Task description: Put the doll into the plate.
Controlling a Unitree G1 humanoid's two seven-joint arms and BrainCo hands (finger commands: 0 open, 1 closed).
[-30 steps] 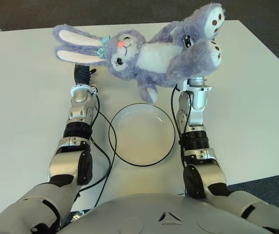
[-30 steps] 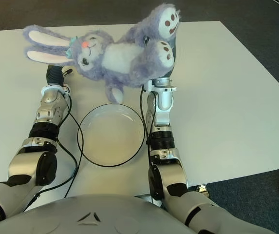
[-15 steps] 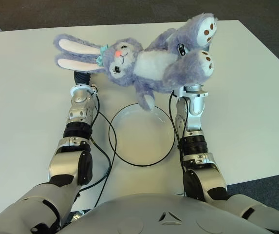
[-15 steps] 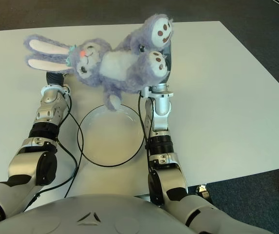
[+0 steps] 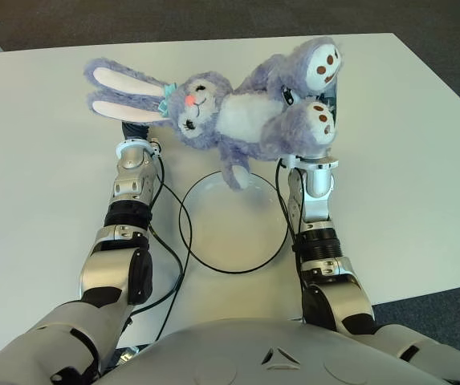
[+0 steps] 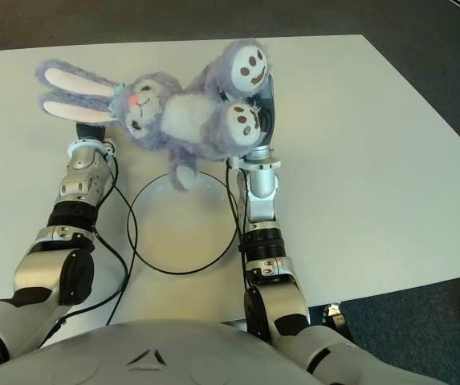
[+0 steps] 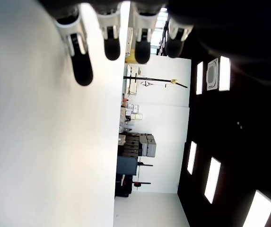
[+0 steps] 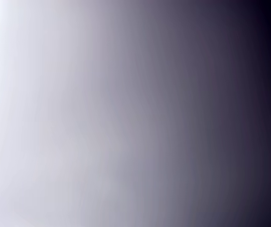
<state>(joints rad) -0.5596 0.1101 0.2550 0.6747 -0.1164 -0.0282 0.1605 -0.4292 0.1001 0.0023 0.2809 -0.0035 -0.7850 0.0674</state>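
Fingers of left hand hang loose, empty, at counter left of plate. Right hand grips doll by legs, aloft over plate's far rim. Lower w/ body centred, then release.

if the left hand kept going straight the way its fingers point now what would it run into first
Probably nothing: the left hand, open and empty, shows beneath the doll's ears and points away from the robot across bare table. The doll seems held higher by the right hand, though depth is unclear.
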